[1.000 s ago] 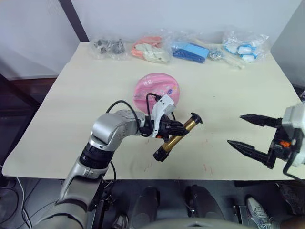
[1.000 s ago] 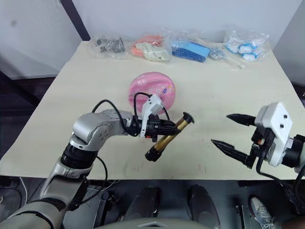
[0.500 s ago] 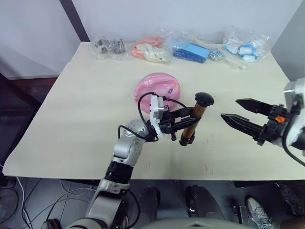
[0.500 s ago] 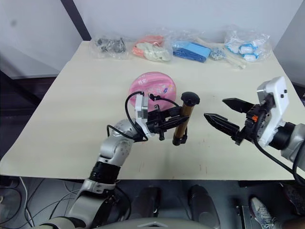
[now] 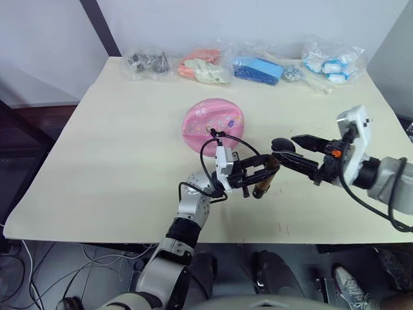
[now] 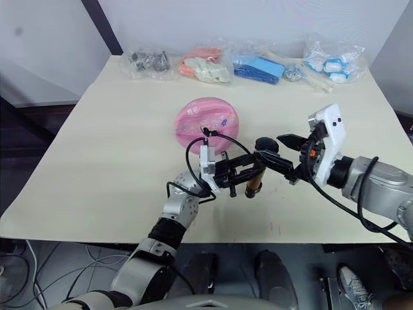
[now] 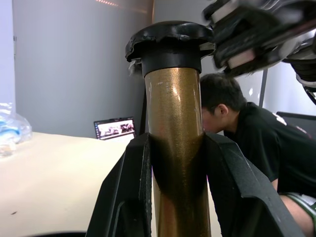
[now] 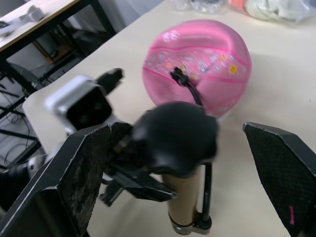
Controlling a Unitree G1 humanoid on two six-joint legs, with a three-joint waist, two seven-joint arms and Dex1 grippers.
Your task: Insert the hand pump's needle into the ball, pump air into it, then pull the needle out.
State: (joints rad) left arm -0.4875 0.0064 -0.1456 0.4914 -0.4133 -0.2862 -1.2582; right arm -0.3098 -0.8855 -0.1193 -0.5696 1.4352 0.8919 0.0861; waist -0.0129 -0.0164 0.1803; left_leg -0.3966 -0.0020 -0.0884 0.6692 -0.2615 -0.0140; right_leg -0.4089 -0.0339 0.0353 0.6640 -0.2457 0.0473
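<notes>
Bench (image 5: 97, 148) scene: hand pump (image 5: 264, 177) now upright near the ball (image 5: 213, 124), clamped by left gripper (image 5: 255, 175); right gripper (image 5: 293, 150), jaws wide, arrived around its T-handle (image 8: 175, 136), ready for pumping.

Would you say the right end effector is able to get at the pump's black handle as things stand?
Probably yes: the right end effector is open, with its fingers either side of the black handle, while the left end effector grips the hand pump lower on its barrel.
</notes>
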